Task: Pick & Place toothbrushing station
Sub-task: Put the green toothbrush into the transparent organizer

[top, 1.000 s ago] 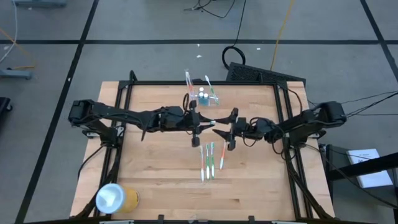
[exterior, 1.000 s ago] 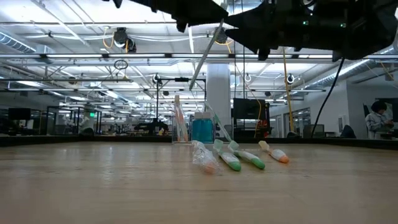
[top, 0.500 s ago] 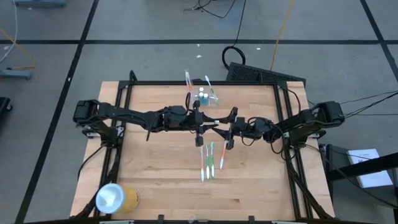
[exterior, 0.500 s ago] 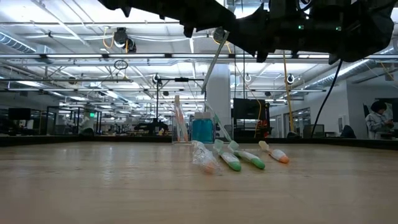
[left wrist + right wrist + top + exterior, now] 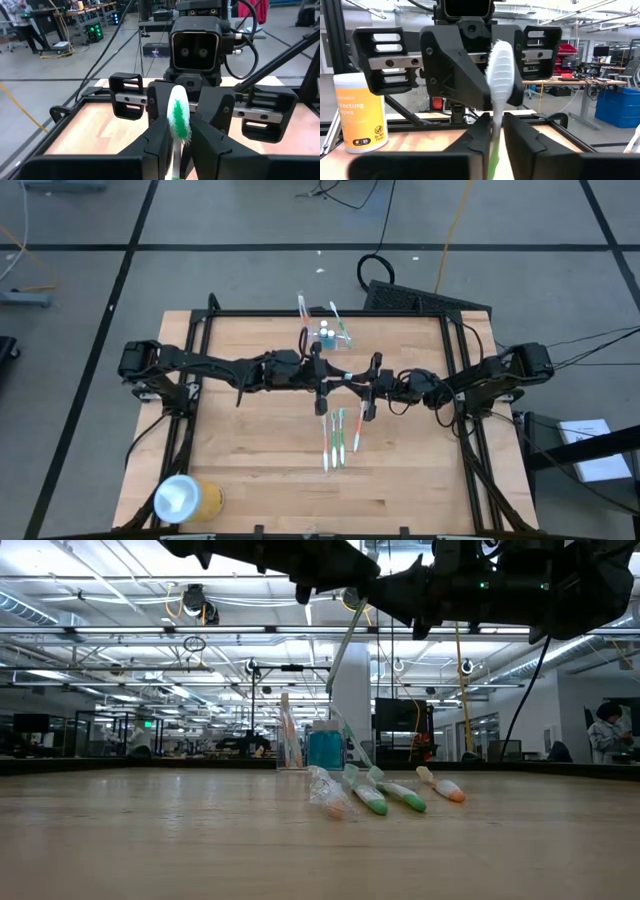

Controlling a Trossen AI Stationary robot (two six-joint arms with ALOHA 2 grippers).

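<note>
Toothbrushing station [image 5: 327, 335] stood on the counter [image 5: 250, 440] just beyond both jaws. Handover step: left gripper [image 5: 322, 387] and right gripper [image 5: 368, 390] both clamped one toothbrush [image 5: 345, 380] (green bristles). Next, left probably must let go, right carry it to the station.

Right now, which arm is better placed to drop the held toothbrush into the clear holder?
Probably left: left gripper and right gripper both clamp the toothbrush, but the left sits nearer the holder.
</note>
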